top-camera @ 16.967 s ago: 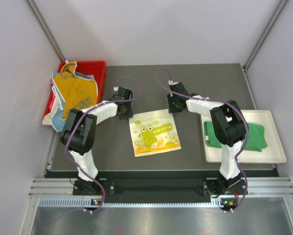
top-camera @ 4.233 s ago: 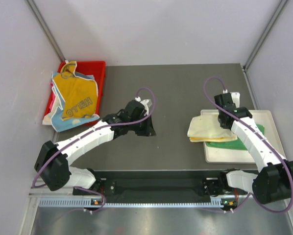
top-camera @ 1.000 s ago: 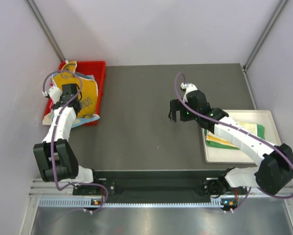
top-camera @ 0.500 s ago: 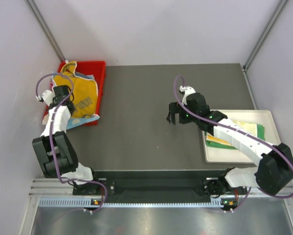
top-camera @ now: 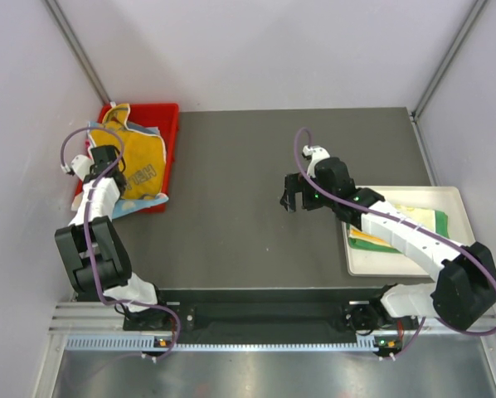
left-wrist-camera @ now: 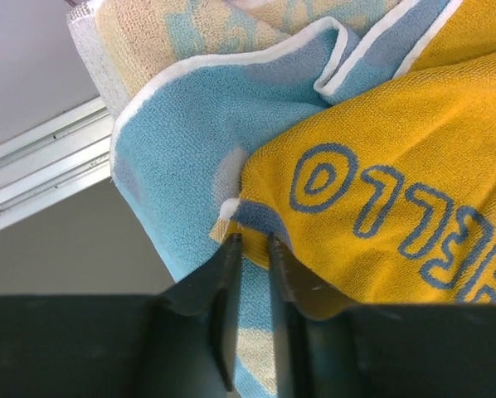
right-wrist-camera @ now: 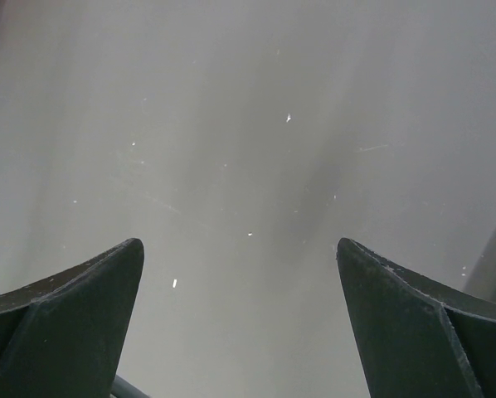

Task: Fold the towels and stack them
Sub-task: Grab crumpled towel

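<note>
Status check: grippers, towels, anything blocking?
Left gripper jaws nearly shut at orange HELLO towel corner, at red bin; grip unconfirmed. Right gripper wide open over table. Folded towels stacked on white tray. No obstruction seen.

so the orange towel [left-wrist-camera: 381,157] and blue towel [left-wrist-camera: 182,124] are both fuzzy looped terry cloth with smoother stitched hems. The table [right-wrist-camera: 248,124] is matt grey, finely scuffed. The fingers [right-wrist-camera: 65,298] look like matt black plastic, I think. The red bin [top-camera: 167,116] is smooth plastic.
</note>
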`<state>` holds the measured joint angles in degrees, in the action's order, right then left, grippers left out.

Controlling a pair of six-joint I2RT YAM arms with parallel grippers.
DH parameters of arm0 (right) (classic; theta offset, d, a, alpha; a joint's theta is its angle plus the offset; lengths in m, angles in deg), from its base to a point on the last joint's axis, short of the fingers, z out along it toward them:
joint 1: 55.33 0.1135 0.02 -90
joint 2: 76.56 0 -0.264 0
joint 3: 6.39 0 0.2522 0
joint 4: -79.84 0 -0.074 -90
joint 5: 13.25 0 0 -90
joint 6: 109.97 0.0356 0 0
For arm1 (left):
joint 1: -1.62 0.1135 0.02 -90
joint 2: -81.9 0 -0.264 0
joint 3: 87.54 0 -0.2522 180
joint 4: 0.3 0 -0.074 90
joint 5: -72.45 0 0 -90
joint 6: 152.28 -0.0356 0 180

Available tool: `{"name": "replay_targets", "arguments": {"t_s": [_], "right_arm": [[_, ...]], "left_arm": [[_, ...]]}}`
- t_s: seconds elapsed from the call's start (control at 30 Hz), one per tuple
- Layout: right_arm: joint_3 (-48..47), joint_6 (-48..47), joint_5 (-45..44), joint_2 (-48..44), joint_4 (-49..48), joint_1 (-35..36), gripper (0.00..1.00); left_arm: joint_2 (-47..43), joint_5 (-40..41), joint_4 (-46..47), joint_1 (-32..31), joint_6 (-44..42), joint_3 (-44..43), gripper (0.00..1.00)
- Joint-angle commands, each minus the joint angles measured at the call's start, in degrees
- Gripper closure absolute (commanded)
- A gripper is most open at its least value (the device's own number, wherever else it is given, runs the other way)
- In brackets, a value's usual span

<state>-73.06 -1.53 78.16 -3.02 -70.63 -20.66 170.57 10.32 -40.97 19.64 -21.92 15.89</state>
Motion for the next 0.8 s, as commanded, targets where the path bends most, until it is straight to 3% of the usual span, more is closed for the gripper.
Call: {"name": "replay_targets", "arguments": {"t_s": [0.0, 0.27, 0.43, 0.53, 0.57, 0.67, 0.77], "right_arm": [[0.08, -0.24, 0.79, -0.24, -2.67, 0.66, 0.00], [-0.18, -0.33, 0.70, 0.29, -2.59, 0.74, 0.00], [-0.36, -0.42, 0.26, 0.55, -2.50, 0.66, 0.00], [-0.27, -0.59, 0.26, 0.64, -2.32, 0.66, 0.00], [-0.27, -0.51, 0.17, 0.56, -2.24, 0.66, 0.00], [-0.18, -0.68, 0.09, 0.38, -2.23, 0.66, 0.00], [0.08, -0.60, 0.17, 0.03, -2.32, 0.66, 0.00]], "left_arm": [[-0.95, 0.16, 3.45, 0.44, 0.42, -2.23, 0.78], [-1.91, -0.72, 5.29, 0.35, -1.07, -2.76, 1.00], [-2.97, -2.03, 5.91, 0.35, -1.07, -2.50, 1.00], [-4.02, -1.17, 4.17, 0.44, -0.20, -2.41, 0.86], [-5.07, 1.19, 3.89, 0.44, 0.07, -1.45, 0.70], [-5.87, 4.37, 2.75, 0.52, -0.54, -0.57, 0.55], [-5.87, 3.85, 1.61, 1.49, -1.07, 0.05, 0.51]]}}
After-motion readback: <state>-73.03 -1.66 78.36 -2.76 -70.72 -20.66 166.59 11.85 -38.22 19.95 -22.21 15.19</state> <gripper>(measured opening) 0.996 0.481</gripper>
